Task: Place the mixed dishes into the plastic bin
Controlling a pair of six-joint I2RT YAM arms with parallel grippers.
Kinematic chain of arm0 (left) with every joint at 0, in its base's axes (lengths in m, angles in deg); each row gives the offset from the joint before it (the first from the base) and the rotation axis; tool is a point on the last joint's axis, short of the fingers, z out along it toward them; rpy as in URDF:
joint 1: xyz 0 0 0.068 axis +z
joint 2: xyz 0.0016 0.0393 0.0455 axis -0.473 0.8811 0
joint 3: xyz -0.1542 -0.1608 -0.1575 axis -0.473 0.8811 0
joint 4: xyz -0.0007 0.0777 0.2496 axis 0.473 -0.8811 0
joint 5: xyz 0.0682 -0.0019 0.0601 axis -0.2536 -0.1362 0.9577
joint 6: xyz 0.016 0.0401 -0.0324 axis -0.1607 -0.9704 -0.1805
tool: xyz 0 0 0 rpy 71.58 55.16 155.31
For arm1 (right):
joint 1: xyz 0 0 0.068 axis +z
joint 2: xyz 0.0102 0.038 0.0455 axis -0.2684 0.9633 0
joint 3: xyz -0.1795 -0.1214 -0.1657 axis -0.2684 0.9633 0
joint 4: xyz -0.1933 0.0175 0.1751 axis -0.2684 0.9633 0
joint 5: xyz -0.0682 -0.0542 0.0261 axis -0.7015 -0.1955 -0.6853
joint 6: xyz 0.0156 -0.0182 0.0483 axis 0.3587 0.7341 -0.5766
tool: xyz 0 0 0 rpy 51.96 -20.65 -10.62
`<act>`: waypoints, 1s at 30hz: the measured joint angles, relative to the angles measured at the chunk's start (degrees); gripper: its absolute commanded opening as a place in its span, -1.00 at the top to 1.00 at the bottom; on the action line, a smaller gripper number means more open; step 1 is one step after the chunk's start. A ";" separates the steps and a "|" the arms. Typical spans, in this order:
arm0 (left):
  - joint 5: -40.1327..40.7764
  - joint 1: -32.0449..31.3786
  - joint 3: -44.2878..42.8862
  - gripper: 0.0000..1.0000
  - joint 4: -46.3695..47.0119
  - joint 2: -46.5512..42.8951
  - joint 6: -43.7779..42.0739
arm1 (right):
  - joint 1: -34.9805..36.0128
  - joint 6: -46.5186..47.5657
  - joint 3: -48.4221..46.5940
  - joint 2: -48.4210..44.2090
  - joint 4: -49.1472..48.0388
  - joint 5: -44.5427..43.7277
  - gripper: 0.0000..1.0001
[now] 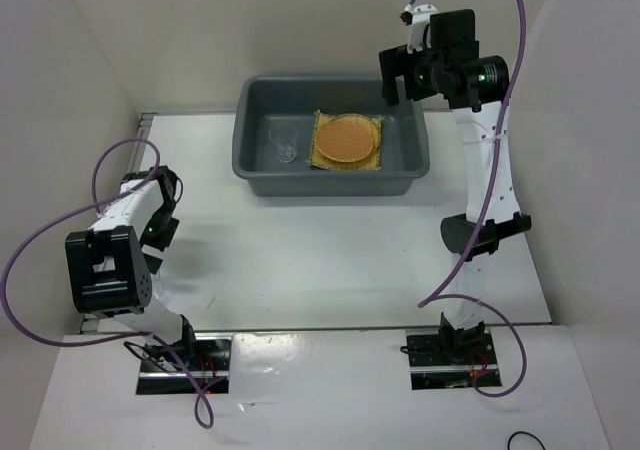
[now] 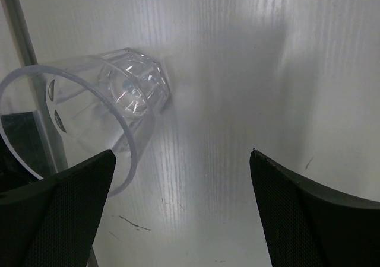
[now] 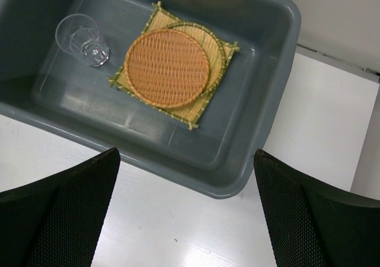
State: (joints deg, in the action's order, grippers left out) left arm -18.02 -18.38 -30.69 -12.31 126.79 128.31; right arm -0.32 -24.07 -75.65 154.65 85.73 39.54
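Left gripper (image 2: 181,155) is held wide open, with nothing gripped; one clear glass (image 2: 101,107) is seen standing upright on the table (image 2: 267,71) at its ten o'clock. Right gripper (image 3: 187,153) is spread empty above the plastic bin (image 3: 267,101), where the orange-brown tray (image 3: 167,68) is stacked on the yellow tray (image 3: 217,59) and mat (image 3: 199,107), another glass (image 3: 82,38) at nine o'clock.

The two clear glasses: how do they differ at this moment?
The glass in the bin rests inside the plastic bin; the glass on the table stands outside it, upright. The first neighbours the square mat, the second the open left gripper. Both are clear.
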 measured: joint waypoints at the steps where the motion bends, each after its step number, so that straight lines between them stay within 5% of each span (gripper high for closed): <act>1: -0.07 0.04 0.46 -1.00 0.17 0.11 0.07 | 0.00 0.00 0.00 0.00 0.00 -0.02 -0.95; 4: -0.04 0.11 1.57 -0.94 0.22 0.26 0.83 | 0.00 0.00 -0.02 0.00 0.00 0.07 -0.95; 6: 0.00 0.11 1.81 -0.55 0.33 0.50 1.09 | 0.00 0.00 -0.02 0.00 0.00 0.33 -0.95; 8: 0.04 0.11 1.84 -0.08 0.79 1.07 0.72 | 0.00 0.00 -0.02 0.04 0.00 0.55 -0.95; 9: 0.13 0.11 1.73 0.46 0.90 1.36 0.28 | 0.00 0.00 -0.02 0.15 0.00 0.59 -0.95; 11: 0.48 0.11 1.18 0.97 1.05 1.68 -1.05 | 0.00 -0.02 -0.04 0.48 0.00 0.70 -0.95; 20: -4.39 0.04 -9.86 1.00 7.78 -3.04 -13.31 | 0.00 -0.02 -0.09 2.62 0.02 0.81 -0.95; 26: -19.69 -1.88 -11.13 1.00 30.60 -21.66 -22.49 | 0.00 -0.02 -0.07 2.64 0.00 0.76 -0.95; 30: -31.08 -5.31 -26.16 1.00 38.58 -16.33 -31.67 | 0.00 -0.02 -0.09 2.64 0.00 0.74 -0.95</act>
State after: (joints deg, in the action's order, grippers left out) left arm -49.10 -23.69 -56.85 26.27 110.46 96.64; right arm -0.32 -24.09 -75.74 157.29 85.73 40.28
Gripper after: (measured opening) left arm 0.032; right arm 0.973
